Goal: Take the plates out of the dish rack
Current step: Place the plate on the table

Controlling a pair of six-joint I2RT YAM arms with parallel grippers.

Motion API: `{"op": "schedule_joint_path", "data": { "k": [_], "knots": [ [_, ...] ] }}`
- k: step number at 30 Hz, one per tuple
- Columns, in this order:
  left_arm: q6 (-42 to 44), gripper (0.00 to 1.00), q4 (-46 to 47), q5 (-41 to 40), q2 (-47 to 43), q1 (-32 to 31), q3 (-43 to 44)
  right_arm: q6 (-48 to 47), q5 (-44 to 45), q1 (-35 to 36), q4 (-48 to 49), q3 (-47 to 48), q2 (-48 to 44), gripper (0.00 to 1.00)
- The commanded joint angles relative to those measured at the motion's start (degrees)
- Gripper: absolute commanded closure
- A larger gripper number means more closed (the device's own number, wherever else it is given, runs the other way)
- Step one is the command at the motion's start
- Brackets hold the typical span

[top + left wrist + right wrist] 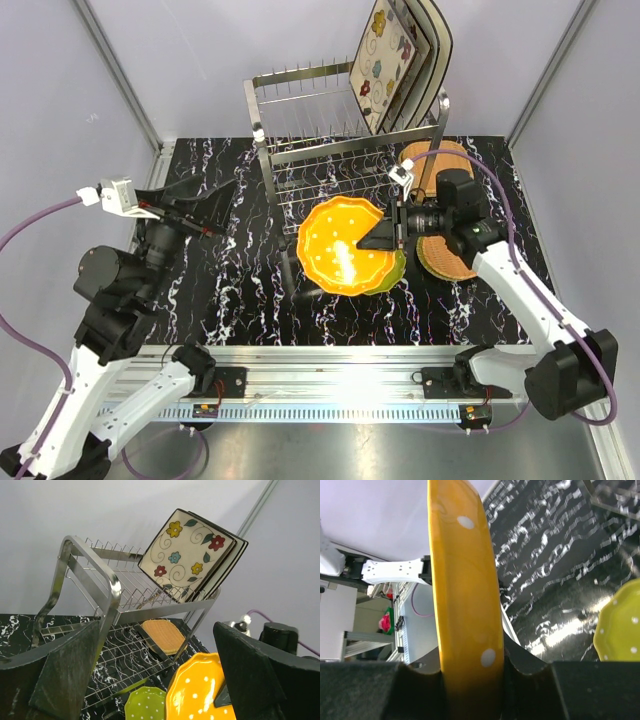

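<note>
While the right gripper (388, 238) pinches the rim of the orange plate (340, 245), carrying it tilted above the black marbled table (230, 290) at the centre of the top view, the job in hand looks to be setting it down cleanly. Its lower edge overlaps the yellow-green plate (145, 705), which lies just below and right of centre. I would level the orange one first, lower it squarely onto the green one or onto bare table beside it, and let go only once it rests flat. Releasing from a tilt risks a chip or a slide. The tan woven plates (445, 262) lie at the right, close under the wrist, so that arm wants watching. At the left of the frame the left gripper (210, 210) stands wide apart, holding nothing. The square flowered plates (385, 60) lean in the dish rack (300, 150) at the upper right, not yet unloaded.
</note>
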Motion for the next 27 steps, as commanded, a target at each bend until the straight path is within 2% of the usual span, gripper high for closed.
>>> {"op": "schedule_joint_path", "data": {
  "k": [1,17,27],
  "knots": [
    [-0.36,0.01,1.32,-1.64,-1.67,0.2,-0.39,1.46,-0.58,0.34,7.15,-0.92,0.41,1.0],
    [-2.2,0.01,-0.27,-2.25,-3.61,0.11,-1.97,5.14,7.32,-4.93,7.67,-9.53,7.79,1.0],
    [-2.91,0.01,1.4,-1.9,-2.64,0.2,-3.03,5.32,11.81,-8.89,7.32,-9.71,12.8,1.0]
  ]
}}
